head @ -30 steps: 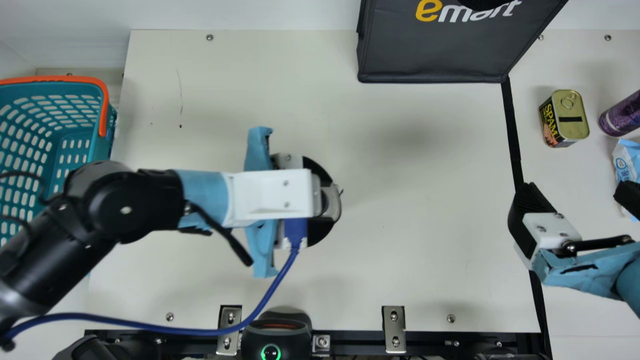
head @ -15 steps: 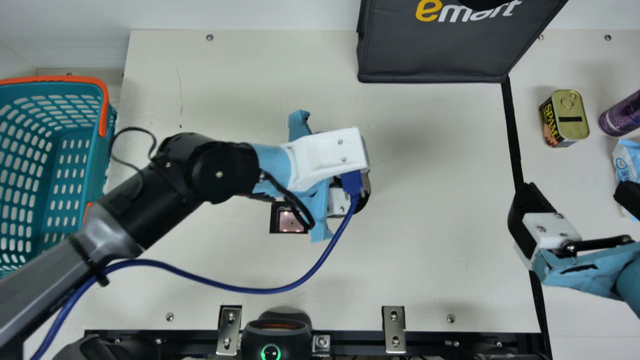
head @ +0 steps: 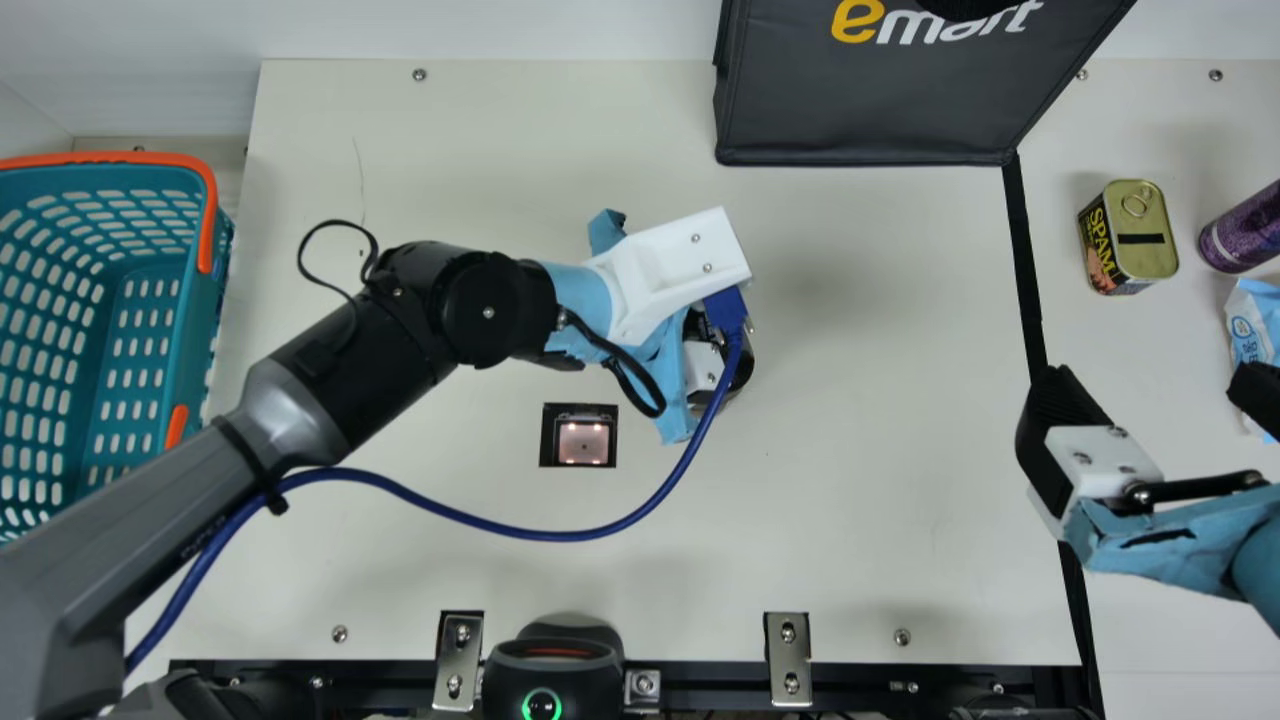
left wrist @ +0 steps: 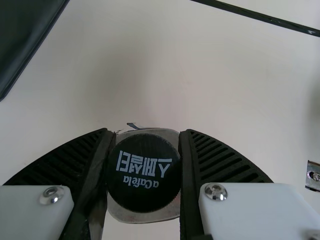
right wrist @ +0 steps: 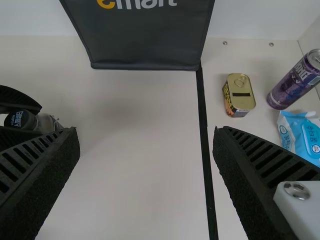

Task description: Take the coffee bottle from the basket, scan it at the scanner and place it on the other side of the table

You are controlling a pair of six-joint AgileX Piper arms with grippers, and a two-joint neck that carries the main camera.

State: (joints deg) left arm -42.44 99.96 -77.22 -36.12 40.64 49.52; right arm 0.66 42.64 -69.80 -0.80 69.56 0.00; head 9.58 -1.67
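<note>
In the main view my left gripper [head: 703, 365] is over the middle of the table, right of and beyond the black square scanner window [head: 583, 436] with its lit pane. Seen from the left wrist, my left gripper [left wrist: 145, 133] is shut on the coffee bottle [left wrist: 144, 172], black cap facing the camera. The right wrist view catches the bottle's clear side [right wrist: 47, 123] between the left fingers. My right gripper [head: 1150, 390] stands open near the black line at the right; its own view has the right gripper [right wrist: 145, 132] with nothing between its fingers. The teal basket [head: 190, 225] is at far left.
A dark bag [head: 860, 110] stands at the back. Right of the black line [head: 1025, 260] are a yellow can [head: 1140, 240], a purple can [head: 1245, 230] and a blue pack [head: 1255, 325]. A black device with a green ring [head: 555, 665] sits at the front edge.
My left arm has moved right and toward the back with the bottle, uncovering the lit scanner window. The right arm has kept still.
</note>
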